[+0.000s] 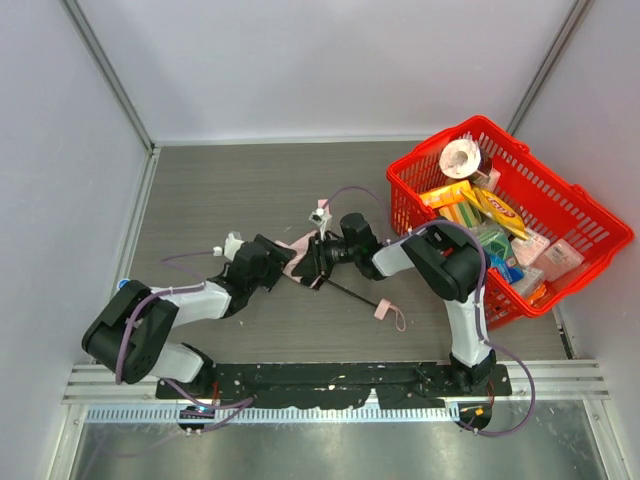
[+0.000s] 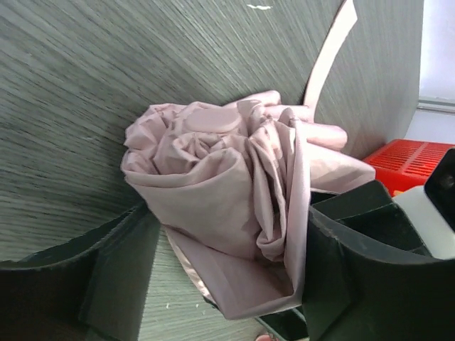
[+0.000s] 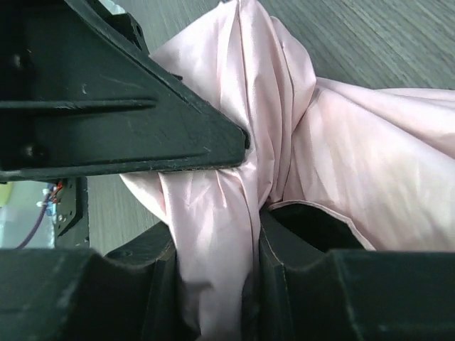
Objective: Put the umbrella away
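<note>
The umbrella [image 1: 298, 248] lies in the middle of the table as a bunched pale pink canopy. Its thin black shaft [image 1: 352, 292] runs down-right to a small pink handle [image 1: 382, 308] with a wrist loop [image 1: 399, 321]. My left gripper [image 1: 283, 262] meets the canopy from the left. In the left wrist view the crumpled fabric [image 2: 213, 177] sits between that gripper's [image 2: 231, 213] open jaws, against the right finger [image 2: 355, 263], with bare table beside the left finger. My right gripper [image 1: 315, 258] comes from the right. Its jaws [image 3: 217, 234] are shut on a twisted fold of the umbrella fabric [image 3: 213, 206].
A red basket [image 1: 395, 200] full of boxes, packets and a tape roll stands at the right, also showing in the left wrist view [image 2: 412, 160]. A pink strap [image 2: 330, 50] trails off the canopy. White walls close in the back and sides.
</note>
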Robot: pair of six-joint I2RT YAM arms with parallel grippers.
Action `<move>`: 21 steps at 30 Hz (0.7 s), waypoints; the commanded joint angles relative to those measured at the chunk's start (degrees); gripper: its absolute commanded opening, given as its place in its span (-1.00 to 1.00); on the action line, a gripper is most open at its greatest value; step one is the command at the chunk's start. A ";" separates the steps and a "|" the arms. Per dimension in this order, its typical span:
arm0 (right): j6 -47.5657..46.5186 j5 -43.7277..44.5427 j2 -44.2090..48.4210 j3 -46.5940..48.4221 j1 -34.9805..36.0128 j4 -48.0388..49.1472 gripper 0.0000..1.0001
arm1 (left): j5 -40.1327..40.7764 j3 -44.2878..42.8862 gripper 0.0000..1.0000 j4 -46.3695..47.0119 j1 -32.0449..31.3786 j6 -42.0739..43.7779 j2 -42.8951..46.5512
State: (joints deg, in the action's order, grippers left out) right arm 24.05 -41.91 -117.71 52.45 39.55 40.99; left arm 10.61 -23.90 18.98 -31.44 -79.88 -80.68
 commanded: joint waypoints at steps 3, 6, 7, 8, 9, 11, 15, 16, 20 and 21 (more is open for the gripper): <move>0.56 -11.61 -5.86 1.60 -0.18 -11.19 -0.99 | 4.68 5.70 0.01 -5.19 -0.11 4.90 -7.29; -1.11 -12.67 -5.86 2.31 -0.17 -13.91 -0.99 | 3.63 5.45 -0.48 -4.57 -0.11 5.96 -8.26; -2.16 -12.50 -5.95 2.83 -0.18 -14.71 -0.99 | 3.37 5.18 -0.59 -4.74 -0.11 5.87 -8.61; -2.52 -12.49 -5.69 2.92 -0.18 -15.76 -0.99 | 2.75 5.01 -0.72 -4.48 -0.11 6.05 -8.96; -3.22 -11.71 -5.25 3.36 -0.18 -16.38 -0.99 | 1.88 4.83 -0.85 -4.48 -0.02 6.05 -9.31; -5.41 -7.26 -3.94 4.41 -0.18 -21.02 -0.99 | 0.73 4.65 -0.95 -4.57 0.06 5.87 -9.49; -6.56 4.52 2.99 4.95 0.26 -28.86 -0.31 | -0.85 3.95 -1.00 -6.24 -0.11 5.08 -8.88; -6.82 6.38 4.32 4.95 0.53 -31.04 0.49 | -1.29 3.86 -1.00 -6.93 -0.02 4.73 -8.70; -11.30 23.41 12.58 7.23 4.74 -43.08 0.55 | -2.26 3.95 -1.00 -8.08 -0.11 4.12 -7.91; -12.96 30.24 15.03 8.19 6.66 -46.67 0.55 | -2.44 3.95 -1.00 -8.35 -0.11 3.94 -7.82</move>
State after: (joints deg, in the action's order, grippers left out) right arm 16.40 -30.20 -109.45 58.74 40.56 14.39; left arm 9.13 -23.07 28.95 -31.40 -80.77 -84.99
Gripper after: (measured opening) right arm 0.771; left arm 0.050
